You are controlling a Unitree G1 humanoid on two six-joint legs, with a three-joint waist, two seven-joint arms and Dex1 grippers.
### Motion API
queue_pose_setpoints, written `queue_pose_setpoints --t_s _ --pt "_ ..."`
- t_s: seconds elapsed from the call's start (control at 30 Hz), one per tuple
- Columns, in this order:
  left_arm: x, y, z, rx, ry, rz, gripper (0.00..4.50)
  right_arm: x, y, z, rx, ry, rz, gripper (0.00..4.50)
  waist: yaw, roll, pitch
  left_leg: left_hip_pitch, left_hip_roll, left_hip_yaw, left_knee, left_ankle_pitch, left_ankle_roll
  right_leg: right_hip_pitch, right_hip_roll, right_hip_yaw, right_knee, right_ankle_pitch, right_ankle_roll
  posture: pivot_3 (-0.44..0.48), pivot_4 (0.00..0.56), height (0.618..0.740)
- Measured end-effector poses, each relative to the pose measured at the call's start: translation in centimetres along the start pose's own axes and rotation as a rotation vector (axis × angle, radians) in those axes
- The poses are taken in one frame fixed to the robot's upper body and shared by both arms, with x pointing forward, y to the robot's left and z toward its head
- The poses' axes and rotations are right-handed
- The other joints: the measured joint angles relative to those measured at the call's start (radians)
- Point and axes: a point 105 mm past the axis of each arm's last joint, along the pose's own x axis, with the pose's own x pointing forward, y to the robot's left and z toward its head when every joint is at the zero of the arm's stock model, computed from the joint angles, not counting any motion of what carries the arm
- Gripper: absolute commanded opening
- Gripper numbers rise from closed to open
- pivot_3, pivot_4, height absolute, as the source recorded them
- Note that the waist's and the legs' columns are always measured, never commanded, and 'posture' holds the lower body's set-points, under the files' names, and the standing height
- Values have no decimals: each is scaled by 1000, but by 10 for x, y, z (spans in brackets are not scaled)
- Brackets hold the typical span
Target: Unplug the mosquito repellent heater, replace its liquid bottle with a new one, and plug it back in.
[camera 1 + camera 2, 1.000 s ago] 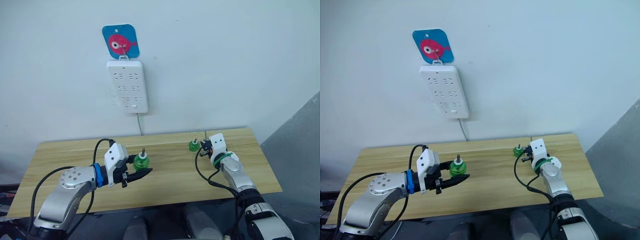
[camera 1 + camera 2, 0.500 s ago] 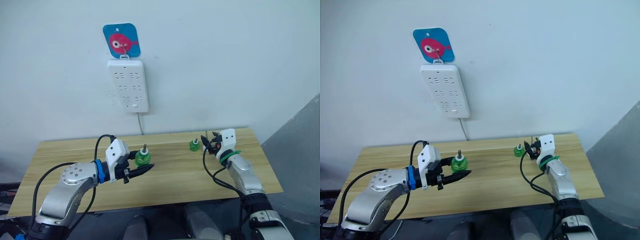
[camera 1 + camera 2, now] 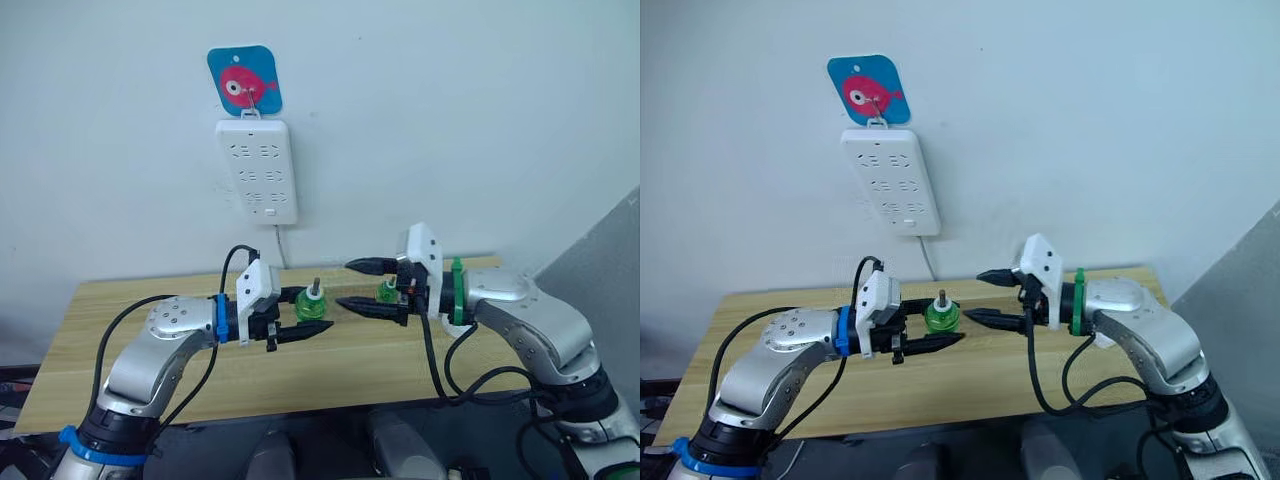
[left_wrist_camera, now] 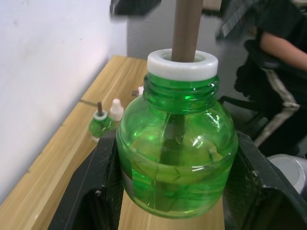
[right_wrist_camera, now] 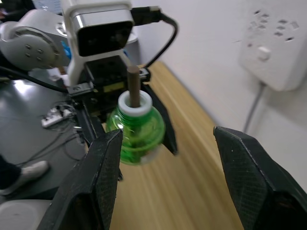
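Note:
My left gripper (image 3: pixel 311 317) is shut on a green liquid bottle (image 3: pixel 312 304) with a white collar and a brown wick, held upright above the middle of the wooden table (image 3: pixel 140 300). In the left wrist view the black fingers (image 4: pixel 98 182) press both sides of that bottle (image 4: pixel 177 158). My right gripper (image 3: pixel 344 283) stands open, its fingers pointing at the held bottle from the right, a short gap away. A second green bottle (image 3: pixel 387 291) stands on the table behind the right gripper. The mosquito repellent heater lies on the table at the right, partly hidden by my right arm.
A white multi-socket power strip (image 3: pixel 257 170) hangs on the wall from a blue fish hook (image 3: pixel 244 82), its cable dropping behind the table. A small white cap (image 4: pixel 115 109) stands beside the second bottle (image 4: pixel 100 125). A person's arm (image 4: pixel 283 48) is beyond the table's end.
My right gripper has opened, left the bottle at the table's back right, and swung up and left to face the held bottle. My left arm has lifted its bottle and moved it right.

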Motion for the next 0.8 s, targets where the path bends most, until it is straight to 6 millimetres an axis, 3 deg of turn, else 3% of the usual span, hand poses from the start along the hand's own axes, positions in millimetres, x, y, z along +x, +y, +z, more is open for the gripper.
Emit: queue_pose_setpoints --t_s 0.3,0.4,0.57,0.8 --pt "5 -3 1 11 -23 -26 2319 11 6 1 35 -5 60 3128 -2 0 0 -1 0 -1 0 -1 1 0 0 -1 -2 0 0 -147 104 740" --pt "5 -3 1 14 -25 -26 2319 14 8 0 41 -6 73 2541 -2 0 0 -1 0 -1 0 -1 1 0 0 -1 -2 0 0 -146 102 740" --pt "7 -3 2 16 -32 -28 2319 14 8 -1 45 -5 74 857 -2 0 0 -1 0 -1 0 -1 1 0 0 -1 -2 0 0 -146 99 740" --pt "8 -4 2 2 -51 -31 2319 13 6 -1 45 -10 82 823 -2 0 -2 -1 0 -1 0 -1 1 1 0 -1 -2 0 1 -147 85 740"
